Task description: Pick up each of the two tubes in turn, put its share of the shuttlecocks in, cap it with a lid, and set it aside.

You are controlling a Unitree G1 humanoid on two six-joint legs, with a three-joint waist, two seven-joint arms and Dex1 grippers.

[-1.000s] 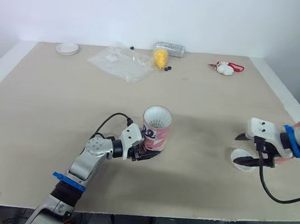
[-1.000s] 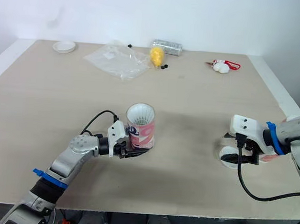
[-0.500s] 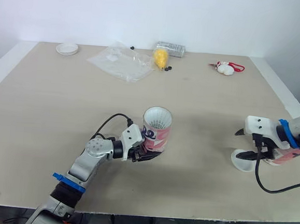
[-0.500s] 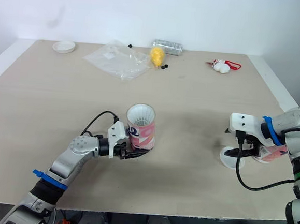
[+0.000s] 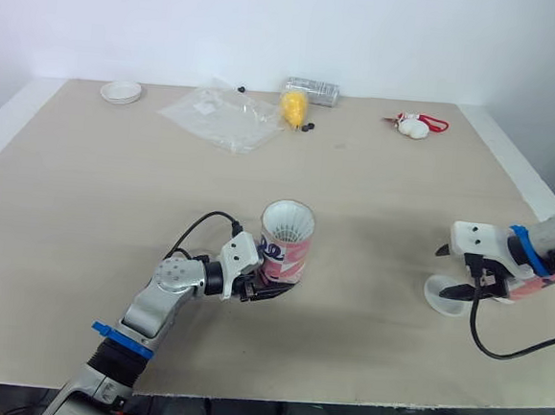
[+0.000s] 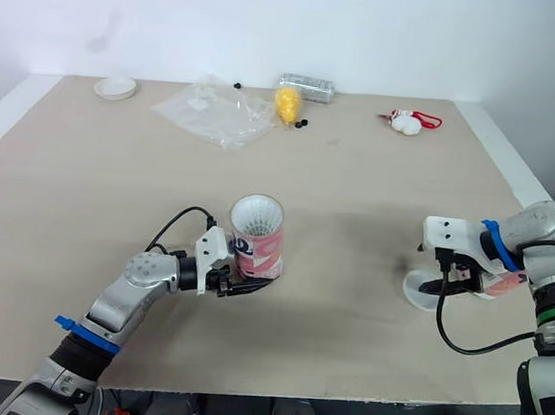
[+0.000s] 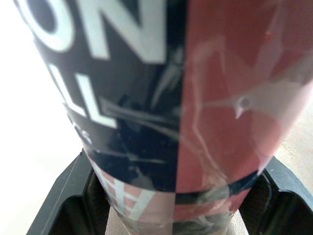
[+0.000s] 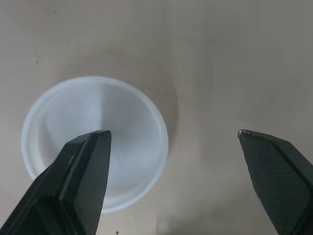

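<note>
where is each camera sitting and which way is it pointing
Left eye view: on the head, facing forward and down over the table; both arms, left tool shut on the tube, right tool open over the lid.
Right eye view: its stereo twin, same scene, both arms.
Left wrist view: on that wrist, facing the tube's printed wall between its fingers.
Right wrist view: on that wrist, facing down at the lid between its spread fingers.
Shared: the lid, in eye and right wrist views.
</note>
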